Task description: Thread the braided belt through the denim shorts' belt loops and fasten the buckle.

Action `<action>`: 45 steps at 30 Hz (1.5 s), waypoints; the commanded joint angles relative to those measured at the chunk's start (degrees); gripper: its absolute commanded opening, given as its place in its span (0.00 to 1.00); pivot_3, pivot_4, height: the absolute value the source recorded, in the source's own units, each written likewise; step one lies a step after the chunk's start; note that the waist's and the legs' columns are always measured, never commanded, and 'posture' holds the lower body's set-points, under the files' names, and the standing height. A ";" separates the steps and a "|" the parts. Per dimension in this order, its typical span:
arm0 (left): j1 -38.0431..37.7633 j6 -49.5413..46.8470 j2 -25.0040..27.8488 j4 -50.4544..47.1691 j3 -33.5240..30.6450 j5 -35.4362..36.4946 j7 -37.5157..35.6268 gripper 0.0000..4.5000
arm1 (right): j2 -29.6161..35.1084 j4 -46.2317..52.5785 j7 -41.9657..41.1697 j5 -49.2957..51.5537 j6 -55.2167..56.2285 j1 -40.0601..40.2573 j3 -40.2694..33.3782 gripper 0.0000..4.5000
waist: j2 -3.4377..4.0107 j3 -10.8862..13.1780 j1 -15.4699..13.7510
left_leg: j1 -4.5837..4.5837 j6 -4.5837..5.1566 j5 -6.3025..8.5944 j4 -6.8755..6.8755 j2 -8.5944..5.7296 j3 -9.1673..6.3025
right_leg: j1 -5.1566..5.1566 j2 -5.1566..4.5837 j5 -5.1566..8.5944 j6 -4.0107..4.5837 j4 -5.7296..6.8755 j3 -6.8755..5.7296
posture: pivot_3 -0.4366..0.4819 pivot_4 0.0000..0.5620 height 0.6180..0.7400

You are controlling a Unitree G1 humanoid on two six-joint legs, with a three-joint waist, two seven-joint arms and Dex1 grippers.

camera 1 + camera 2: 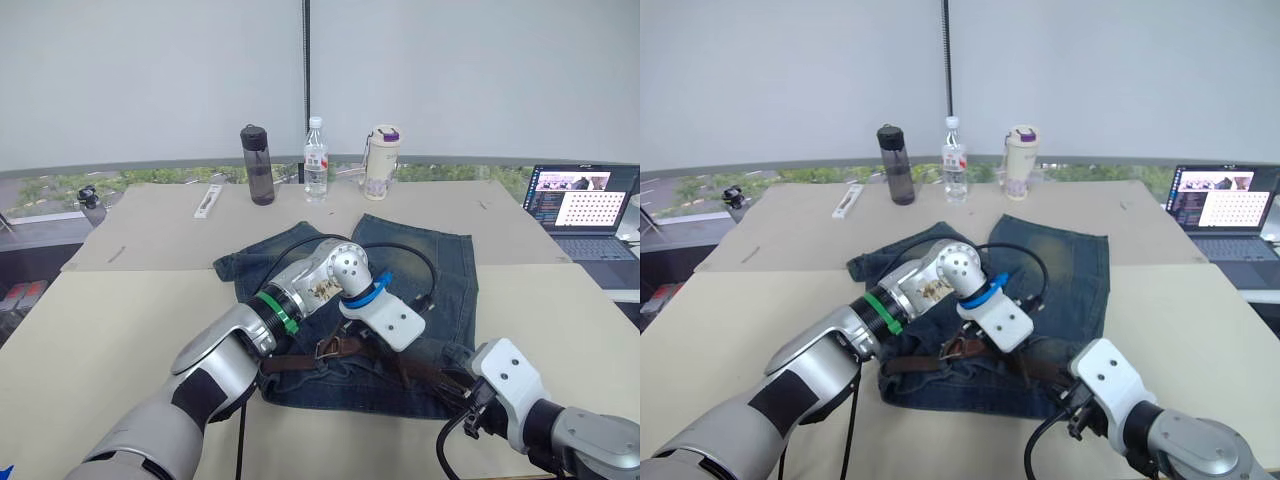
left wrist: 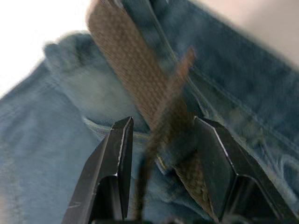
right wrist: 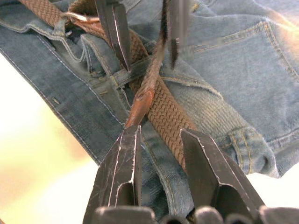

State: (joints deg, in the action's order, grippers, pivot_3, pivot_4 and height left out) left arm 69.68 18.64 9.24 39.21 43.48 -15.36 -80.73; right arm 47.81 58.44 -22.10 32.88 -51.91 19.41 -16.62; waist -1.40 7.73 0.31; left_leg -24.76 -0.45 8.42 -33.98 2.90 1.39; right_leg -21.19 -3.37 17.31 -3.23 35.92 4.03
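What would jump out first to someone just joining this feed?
Both grippers crowd the near waistband of the denim shorts spread on the table: the left gripper stands open astride the braided belt, and the right gripper is open at the belt's tip. The belt crosses over itself beside a belt loop. Three bottles line the far edge, and an open laptop sits far right.

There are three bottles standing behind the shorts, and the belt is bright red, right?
Not quite. The braided belt is brown, not red, as the right wrist view shows. The three bottles do stand behind the denim shorts.
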 commanded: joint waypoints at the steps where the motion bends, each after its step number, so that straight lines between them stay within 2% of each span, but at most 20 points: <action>1: 0.04 1.00 -1.23 1.38 -0.15 -2.56 2.53 0.23 | 1.08 1.56 2.40 1.47 3.08 0.07 0.65 0.35 | 0.00 0.00 0.00 | 0.00 0.00 0.00 0.00 0.00 -0.01 | 0.01 0.00 0.00 -0.01 0.00 0.00 | 0.48 0.27 1.00; 4: -0.95 -0.59 -0.70 -0.22 -2.53 -0.96 2.08 0.01 | 1.70 1.56 3.61 1.97 3.37 -0.75 3.25 0.35 | 0.00 0.00 0.01 | -0.01 0.01 0.00 0.00 -0.01 -0.01 | 0.01 0.00 -0.03 -0.09 0.00 -0.01 | 0.48 0.27 1.00; 12: -6.47 -17.97 7.54 -13.57 -14.53 9.55 -3.13 0.01 | 0.70 0.53 4.61 -0.06 -1.21 -12.85 15.26 0.35 | 0.09 -0.04 1.02 | 0.08 0.04 -0.02 0.01 0.02 -0.11 | 0.01 0.08 -0.03 -0.07 0.18 0.00 | 0.48 0.27 1.00; 14: -8.34 -24.16 10.49 -17.46 -17.89 11.53 -2.50 0.01 | -0.68 -1.28 4.80 -1.36 -1.91 -17.49 19.82 0.35 | 0.17 -0.09 0.92 | 0.10 0.04 -0.02 0.02 0.03 -0.18 | 0.01 0.11 0.00 -0.03 0.23 -0.02 | 0.48 0.27 1.00; 17: -12.79 -27.76 15.08 -22.64 -21.61 12.14 0.73 0.01 | -2.60 -5.95 4.05 -5.05 -1.93 -24.61 27.80 0.35 | 0.42 -0.24 1.01 | 0.12 0.05 -0.03 0.01 0.03 -0.23 | 0.02 0.15 0.00 -0.01 0.28 -0.04 | 0.48 0.27 1.00; 22: -21.90 -26.61 21.80 -30.53 -25.02 11.43 5.50 0.01 | -5.28 -14.83 2.98 -11.11 -1.18 -33.17 35.37 0.35 | 0.49 -0.29 0.42 | 0.16 0.05 -0.03 -0.02 0.02 -0.22 | 0.05 0.14 -0.10 0.16 0.31 -0.03 | 0.48 0.27 1.00; 27: -28.03 -26.84 25.81 -35.65 -26.47 11.08 8.90 0.01 | -5.54 -15.94 -2.70 -11.70 0.57 -36.84 37.57 0.35 | 0.48 -0.28 -0.39 | 0.11 0.05 -0.04 -0.15 0.03 -0.20 | 0.08 0.10 -0.20 0.32 0.33 -0.08 | 0.48 0.27 1.00; 31: -29.66 -25.12 26.99 -36.98 -26.13 11.08 10.23 0.01 | -5.19 -16.24 -5.95 -12.75 1.16 -39.02 38.12 0.35 | 0.47 -0.29 -0.46 | 0.12 0.05 -0.04 -0.23 0.04 -0.19 | 0.12 0.11 -0.20 0.32 0.38 -0.09 | 0.48 0.27 1.00; 32: -30.14 -23.74 27.54 -37.16 -26.17 10.89 10.52 0.00 | -4.62 -17.52 -5.29 -15.89 2.09 -39.98 39.69 0.46 | 0.47 -0.29 -0.40 | 0.12 0.05 -0.04 -0.23 0.04 -0.19 | 0.11 0.11 -0.20 0.32 0.38 -0.09 | 0.48 0.27 1.00; 33: -30.75 -22.54 28.32 -37.40 -26.19 10.87 10.37 0.00 | -3.72 -18.02 -5.79 -17.66 2.46 -40.53 41.08 0.51 | 0.47 -0.29 -0.29 | 0.12 0.05 -0.04 -0.23 0.04 -0.19 | 0.10 0.11 -0.20 0.32 0.39 -0.07 | 0.48 0.27 1.00; 36: -31.48 -20.22 29.66 -37.24 -26.07 10.82 10.46 0.00 | -1.49 -18.61 -7.36 -22.25 3.88 -41.47 44.79 0.51 | 0.49 -0.30 -0.08 | 0.13 0.05 -0.04 -0.22 0.04 -0.16 | 0.05 0.11 -0.20 0.33 0.41 -0.06 | 0.48 0.27 1.00; 41: -30.45 -13.69 31.32 -34.00 -24.90 9.30 10.32 0.00 | -4.84 -20.26 -6.00 -25.73 3.97 -41.39 44.99 0.51 | 0.48 -0.30 0.03 | 0.14 0.05 -0.04 -0.24 0.06 -0.16 | 0.02 0.13 -0.17 0.35 0.65 -0.05 | 0.48 0.27 1.00; 45: -28.06 -6.30 31.53 -29.58 -23.37 6.85 10.48 0.00 | -8.30 -19.16 -5.99 -24.31 1.64 -40.13 41.95 0.26 | 0.46 -0.30 0.09 | 0.16 0.05 -0.04 -0.29 0.06 -0.16 | -0.03 0.15 -0.14 0.36 0.81 -0.05 | 0.48 0.27 1.00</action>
State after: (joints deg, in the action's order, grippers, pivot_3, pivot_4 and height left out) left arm 39.40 8.56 40.33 9.06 20.09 -7.36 -70.58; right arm 40.43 37.30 -28.17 8.08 -49.68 -20.81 27.98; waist -0.93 7.43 0.40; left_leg -24.59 -0.40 8.38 -34.27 2.96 1.23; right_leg -21.22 -3.22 17.17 -2.87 36.75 3.99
